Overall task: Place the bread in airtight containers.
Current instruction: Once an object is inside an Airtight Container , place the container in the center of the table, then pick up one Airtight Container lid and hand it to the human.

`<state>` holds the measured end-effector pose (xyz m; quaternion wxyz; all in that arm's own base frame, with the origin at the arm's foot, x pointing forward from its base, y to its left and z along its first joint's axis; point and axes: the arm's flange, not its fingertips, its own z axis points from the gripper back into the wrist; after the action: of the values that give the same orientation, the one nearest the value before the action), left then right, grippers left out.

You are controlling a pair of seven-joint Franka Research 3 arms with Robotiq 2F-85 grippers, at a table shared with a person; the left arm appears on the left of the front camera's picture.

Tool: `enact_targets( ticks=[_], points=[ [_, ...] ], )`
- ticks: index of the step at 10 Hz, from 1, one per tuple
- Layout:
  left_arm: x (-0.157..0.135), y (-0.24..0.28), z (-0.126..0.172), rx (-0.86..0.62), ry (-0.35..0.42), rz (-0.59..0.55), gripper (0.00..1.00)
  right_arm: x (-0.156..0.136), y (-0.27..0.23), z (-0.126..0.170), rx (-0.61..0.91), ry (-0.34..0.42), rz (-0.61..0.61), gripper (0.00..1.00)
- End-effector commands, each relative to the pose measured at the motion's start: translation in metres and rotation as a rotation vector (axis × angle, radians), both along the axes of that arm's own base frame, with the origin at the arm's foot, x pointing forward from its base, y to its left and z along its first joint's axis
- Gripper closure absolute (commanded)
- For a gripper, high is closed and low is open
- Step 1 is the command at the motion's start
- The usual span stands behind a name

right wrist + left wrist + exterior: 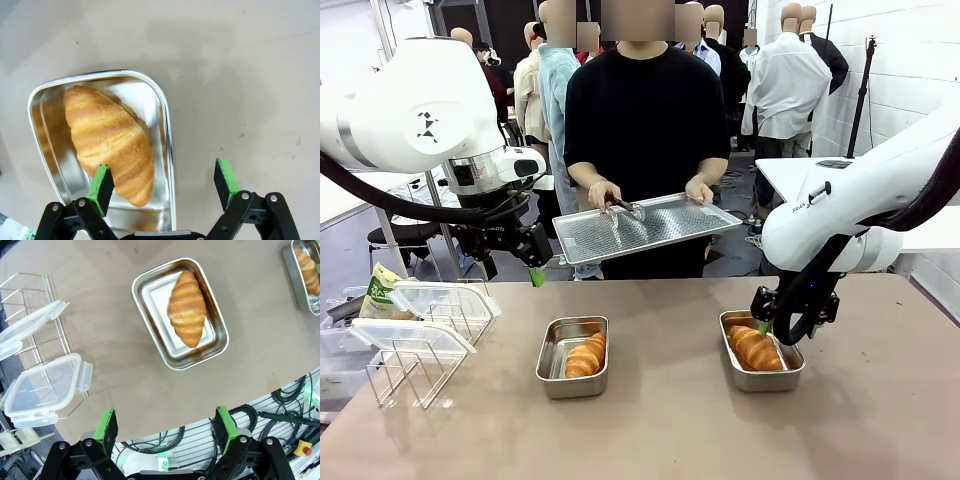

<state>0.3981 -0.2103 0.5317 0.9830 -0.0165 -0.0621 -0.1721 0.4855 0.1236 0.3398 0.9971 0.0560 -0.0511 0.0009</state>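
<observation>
Bread in open pans, lids not yet on. Landmark: the wire rack [410, 380] at the robot's left end of the table [670, 430], carrying the two clear lids [430, 297].

The left container [545, 380] sits near the rack with the left roll [585, 357] lying diagonally inside it. The right container [790, 375] sits well apart from the rack, beyond the left one, and holds the right roll [755, 347].

The right gripper [164, 170] hangs low over that far pan with its jaws apart and nothing held. One pad is inside the pan, just beside the roll's end, and the other is outside the pan wall. The left gripper [525, 262] hovers above and beyond the rack, with its jaws wide and empty.

A person beyond the table holds a flat steel tray [650, 225].

Judged step: clearing the right pan before lidding. To do it well, the right gripper should rise straight up, so the inner pad neither drags the glossy roll nor hooks the rim. Each lid should then be taken by its edge, set square on its pan and pressed down evenly.
</observation>
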Motion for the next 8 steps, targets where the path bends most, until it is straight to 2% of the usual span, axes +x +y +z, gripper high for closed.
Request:
enact_targets(
  ticks=[1,8],
  points=[
    [-0.0001,0.0006,0.0012,0.01,0.003,0.009,0.0,0.0008,-0.0002,0.0007,0.002,-0.018,-0.002,0.0],
    [-0.0001,0.0006,0.0012,0.01,0.003,0.009,0.0,0.0008,-0.0002,0.0007,0.002,-0.018,-0.002,0.0]
  ],
)
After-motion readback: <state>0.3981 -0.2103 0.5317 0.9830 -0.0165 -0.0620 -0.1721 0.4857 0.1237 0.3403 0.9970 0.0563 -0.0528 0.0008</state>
